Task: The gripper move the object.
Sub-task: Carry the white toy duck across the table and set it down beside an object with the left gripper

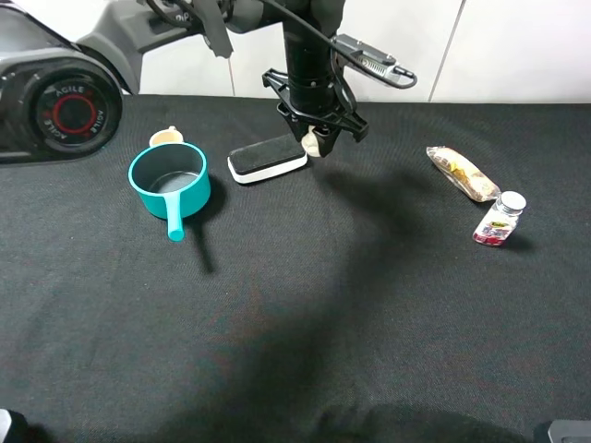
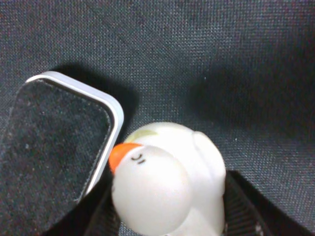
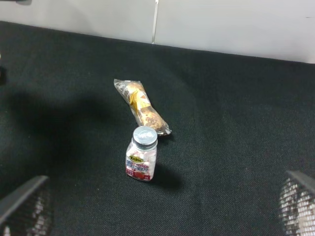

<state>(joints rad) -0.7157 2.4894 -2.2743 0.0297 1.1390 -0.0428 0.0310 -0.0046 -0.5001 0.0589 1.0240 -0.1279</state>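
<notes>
The object (image 1: 313, 141) is a small cream-white rounded duck figure with an orange beak. It shows large in the left wrist view (image 2: 162, 177). My left gripper (image 1: 317, 138) is shut on it, with black fingers (image 2: 246, 206) on either side. It holds the object just above the black cloth, next to the right end of the black-and-white eraser (image 1: 267, 160). My right gripper (image 3: 160, 209) is open and empty, its fingertips (image 3: 24, 201) wide apart, short of the small bottle (image 3: 141, 154).
A teal pot (image 1: 169, 181) with a handle stands left of the eraser, and a small beige round thing (image 1: 166, 137) sits behind it. At the right lie a wrapped snack (image 1: 463, 173) and a clear bottle with a silver cap (image 1: 500, 220). A white wall runs along the back.
</notes>
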